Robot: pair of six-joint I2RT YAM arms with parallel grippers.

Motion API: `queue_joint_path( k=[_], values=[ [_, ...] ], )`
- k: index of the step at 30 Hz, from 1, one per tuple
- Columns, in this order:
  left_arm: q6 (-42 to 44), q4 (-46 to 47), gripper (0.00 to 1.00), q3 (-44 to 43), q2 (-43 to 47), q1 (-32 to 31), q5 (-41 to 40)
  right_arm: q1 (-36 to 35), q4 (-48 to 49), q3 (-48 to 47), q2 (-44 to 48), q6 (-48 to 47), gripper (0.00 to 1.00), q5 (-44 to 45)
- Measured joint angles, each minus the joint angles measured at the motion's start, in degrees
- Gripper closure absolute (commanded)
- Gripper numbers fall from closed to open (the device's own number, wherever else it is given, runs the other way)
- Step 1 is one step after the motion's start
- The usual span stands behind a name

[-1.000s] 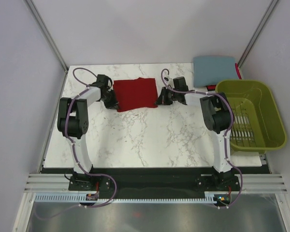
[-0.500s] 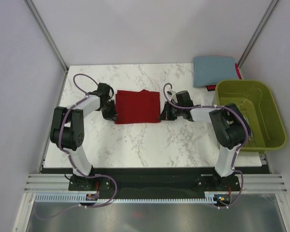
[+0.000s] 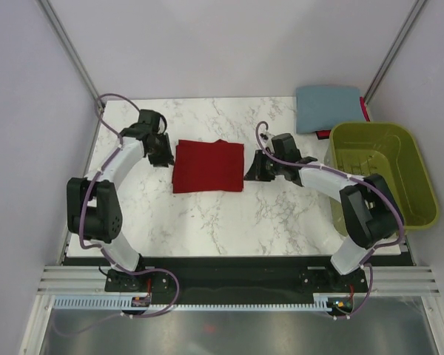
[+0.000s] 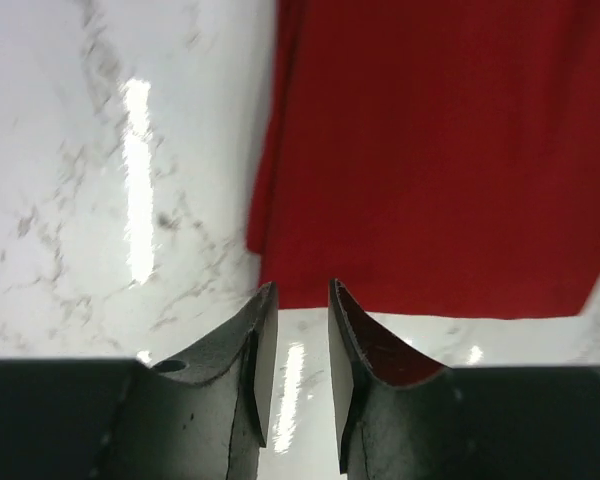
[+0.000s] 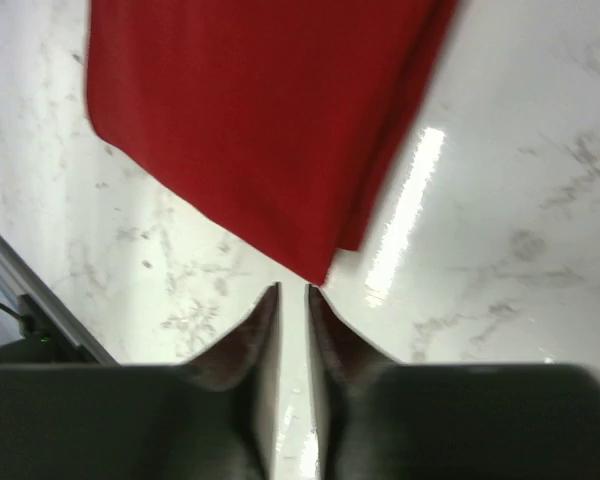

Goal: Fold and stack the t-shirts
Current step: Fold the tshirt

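The dark red t-shirt (image 3: pixel 207 166) lies folded in a flat rectangle mid-table; it also shows in the left wrist view (image 4: pixel 430 150) and the right wrist view (image 5: pixel 260 110). My left gripper (image 3: pixel 165 155) sits just off its left edge, jaws narrowly parted and empty (image 4: pixel 302 285). My right gripper (image 3: pixel 253 168) sits just off its right edge, jaws parted by a slim gap and empty (image 5: pixel 293 288), beside a cloth corner. The slate blue-grey t-shirt (image 3: pixel 327 107) lies folded at the far right corner.
An olive-green slatted basket (image 3: pixel 414 170) stands at the right edge of the table, beside my right arm. A bit of red shows behind the blue-grey shirt by the corner post. Bare marble lies in front of the red shirt.
The red shirt has slid toward the near side with both grippers at its edges. Both grippers now sit off the cloth; the left arm has swung outward.
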State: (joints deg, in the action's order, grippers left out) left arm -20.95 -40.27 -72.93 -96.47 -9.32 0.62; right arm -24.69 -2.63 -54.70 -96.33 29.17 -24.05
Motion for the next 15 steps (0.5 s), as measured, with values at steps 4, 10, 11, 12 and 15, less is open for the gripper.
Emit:
queue_joint_path(
  k=[4,10,11,12,15],
  values=[
    [-0.35,1.49,0.69,-8.04,-2.14,0.09,8.68,-3.02,-1.73,-7.15,-1.55,1.11,0.95,-1.20],
    [-0.66,4.20,0.74,-19.02,-13.60,-0.13,14.45,-7.65,-1.09,-20.02,-11.23,1.66,0.96,-4.85],
    [-0.66,4.48,0.74,-19.91,-15.61,-0.13,14.32,-8.02,-0.90,-21.40,-13.05,1.70,0.96,-5.60],
    [-0.66,4.46,0.74,-20.44,-17.40,-0.04,13.62,-8.26,-0.76,-22.38,-14.91,1.73,0.96,-6.16],
    [-0.66,4.04,0.74,-20.68,-21.75,0.44,10.91,-8.61,0.11,-23.54,-20.61,1.70,0.98,-7.15]
  ],
)
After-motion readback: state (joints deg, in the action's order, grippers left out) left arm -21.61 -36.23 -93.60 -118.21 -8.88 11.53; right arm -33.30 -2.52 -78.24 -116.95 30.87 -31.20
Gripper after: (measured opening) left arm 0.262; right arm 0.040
